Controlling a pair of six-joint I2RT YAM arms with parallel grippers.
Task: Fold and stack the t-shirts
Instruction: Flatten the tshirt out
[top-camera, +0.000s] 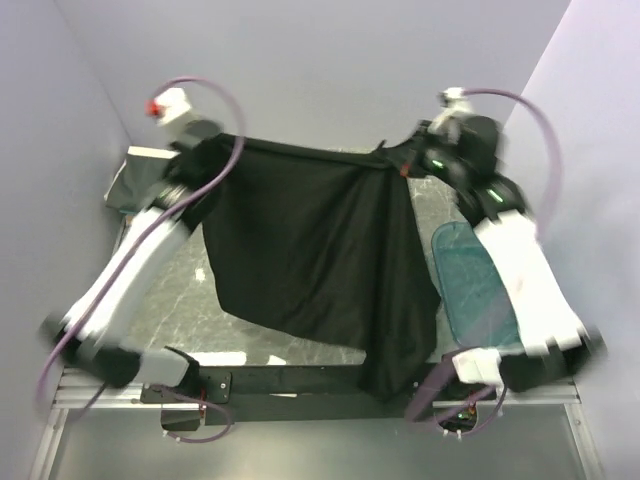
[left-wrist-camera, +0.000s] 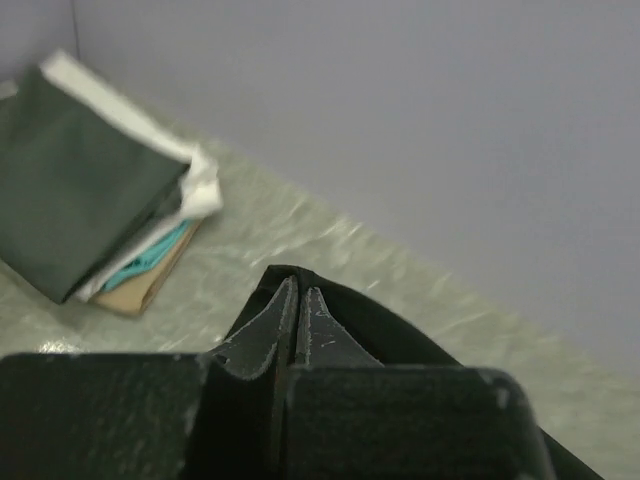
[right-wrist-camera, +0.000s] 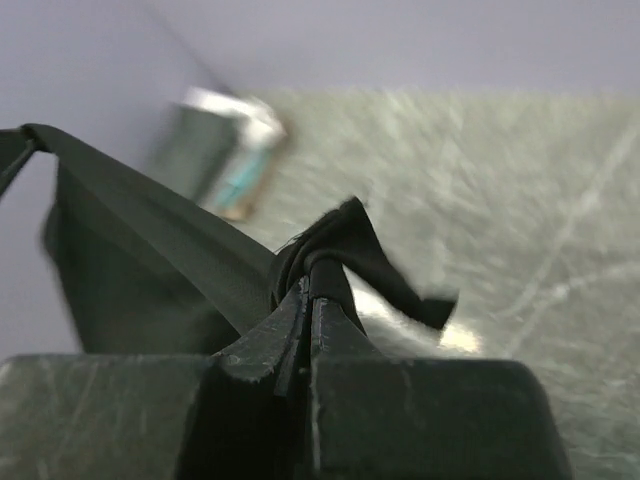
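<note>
The marbled grey-green table (top-camera: 175, 290) lies under a limp black t-shirt (top-camera: 310, 250), stretched in the air between 2 grippers and sagging in soft folds. The left gripper (left-wrist-camera: 298, 295) and right gripper (right-wrist-camera: 312, 275) are each clenched on its upper edge. Only the top view shows the translucent teal tub (top-camera: 475, 285). The left wrist view shows the folded stack (left-wrist-camera: 90, 190) in the far left corner most clearly: dark grey, white, teal, tan.

The grey-green marbled tabletop (top-camera: 170, 290) carried a stack of folded t-shirts (left-wrist-camera: 90, 190) in its far left corner, dark grey uppermost, and a translucent teal tub (top-camera: 475, 285) along its right side.
</note>
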